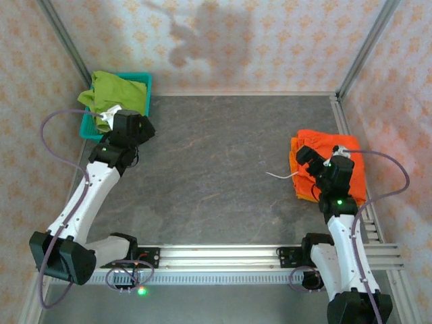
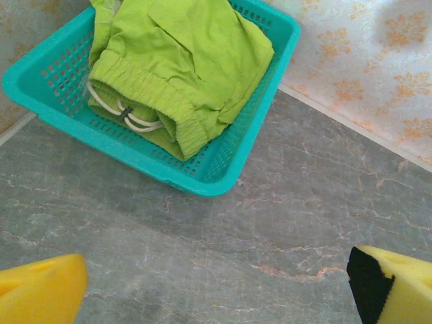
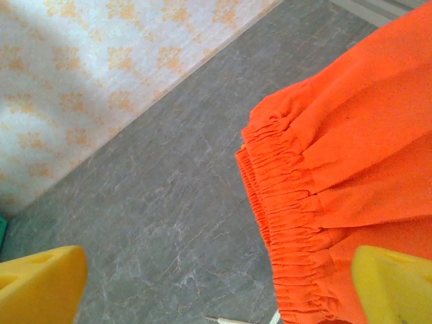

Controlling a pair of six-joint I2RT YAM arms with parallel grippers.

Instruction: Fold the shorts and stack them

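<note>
Nearest the arm bases, the right jaws are being held wide apart with nothing between them, hovering over the gathered waistband of the orange shorts (image 3: 351, 135). These are lying in a flat folded pile at the right edge of the table (image 1: 216, 175); whether one pair or two is being stacked there cannot be told. Farther out, the left jaws are likewise being held wide and empty above bare table, just short of the teal basket (image 2: 223, 182). In the far left corner, the lime green shorts (image 2: 182, 61) are being kept bunched inside that basket, drawstring showing. The orange folding is being judged largely finished. The green pair is being left to be lifted out, folded and stacked on the pile.
</note>
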